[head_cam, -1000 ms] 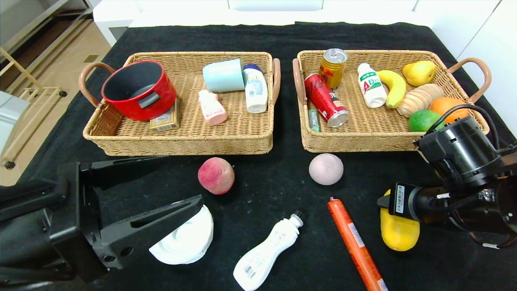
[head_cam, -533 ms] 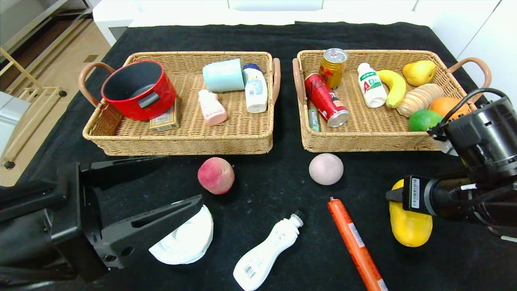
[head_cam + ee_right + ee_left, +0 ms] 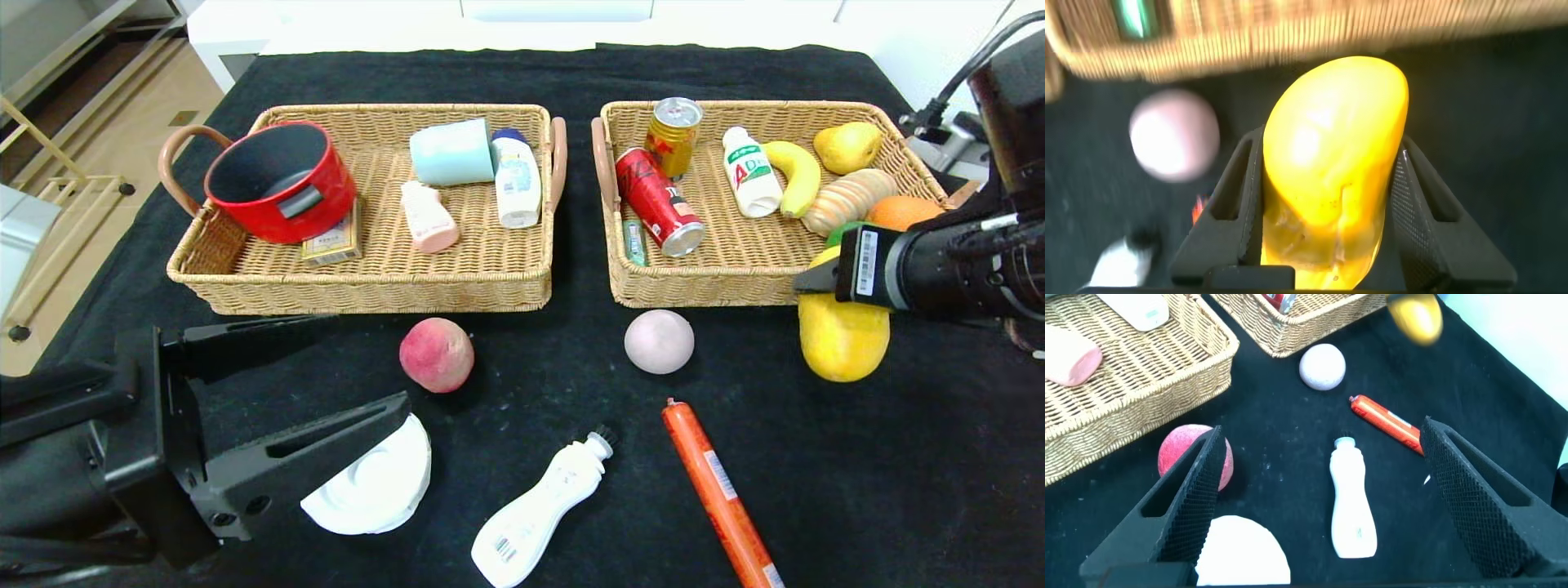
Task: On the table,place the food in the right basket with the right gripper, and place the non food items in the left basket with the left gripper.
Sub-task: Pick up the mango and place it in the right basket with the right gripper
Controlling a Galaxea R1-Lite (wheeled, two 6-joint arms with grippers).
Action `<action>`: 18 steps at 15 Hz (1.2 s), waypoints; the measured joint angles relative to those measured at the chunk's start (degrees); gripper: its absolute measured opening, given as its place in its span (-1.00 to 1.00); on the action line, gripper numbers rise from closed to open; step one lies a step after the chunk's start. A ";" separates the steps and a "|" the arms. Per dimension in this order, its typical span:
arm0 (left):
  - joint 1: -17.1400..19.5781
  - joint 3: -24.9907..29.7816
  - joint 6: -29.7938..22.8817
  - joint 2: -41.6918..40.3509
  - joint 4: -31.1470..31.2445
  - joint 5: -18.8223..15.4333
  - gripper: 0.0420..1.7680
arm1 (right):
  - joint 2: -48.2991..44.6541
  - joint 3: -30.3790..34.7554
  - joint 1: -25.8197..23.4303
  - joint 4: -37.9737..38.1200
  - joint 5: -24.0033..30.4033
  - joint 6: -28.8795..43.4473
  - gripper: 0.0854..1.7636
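My right gripper (image 3: 816, 282) is shut on a yellow mango (image 3: 842, 343), held in the air just in front of the right basket (image 3: 735, 282); the wrist view shows the mango (image 3: 1331, 155) between both fingers. My left gripper (image 3: 326, 376) is open and empty at the front left, over a white bowl (image 3: 371, 486). On the cloth lie a peach (image 3: 437, 355), a pale ball (image 3: 659, 341), a white bottle (image 3: 535, 514) and an orange sausage (image 3: 718, 494). The left basket (image 3: 367, 282) holds a red pot, a cup and bottles.
The right basket holds cans, a milk bottle, a banana, a pear, bread, an orange and a lime near its right end. The black table's front edge is close to the bottle and sausage. A white counter lies behind the table.
My right gripper has lifted the yellow mango off the table and carried it back and to the right, toward the right basket's front rim. The left arm has not moved.
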 joint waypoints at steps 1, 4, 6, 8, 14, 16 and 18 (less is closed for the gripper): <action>0.02 0.00 -0.01 -0.02 -0.04 0.00 0.94 | 0.96 -2.24 -0.91 -0.02 0.02 -1.18 0.02; 0.05 0.00 0.00 0.00 0.00 0.00 0.94 | 3.89 -8.02 -3.91 -0.24 0.22 -2.67 0.02; 0.05 0.02 -0.01 0.00 0.00 0.00 0.94 | 5.56 -11.08 -5.41 -0.49 1.05 -3.58 0.02; 0.05 0.02 0.00 0.00 0.02 -0.02 0.94 | 7.24 -13.92 -6.49 -0.74 1.33 -3.78 0.02; 0.05 0.02 0.93 0.00 -0.09 0.74 0.94 | 11.39 -16.46 -10.09 -10.50 2.34 -4.22 0.02; 0.05 0.02 0.95 0.00 -0.12 0.78 0.94 | 12.51 -16.49 -10.92 -13.03 2.34 -4.22 0.02; 0.05 0.02 0.95 0.00 -0.11 0.80 0.94 | 13.31 -16.49 -11.30 -14.96 2.29 -4.24 0.02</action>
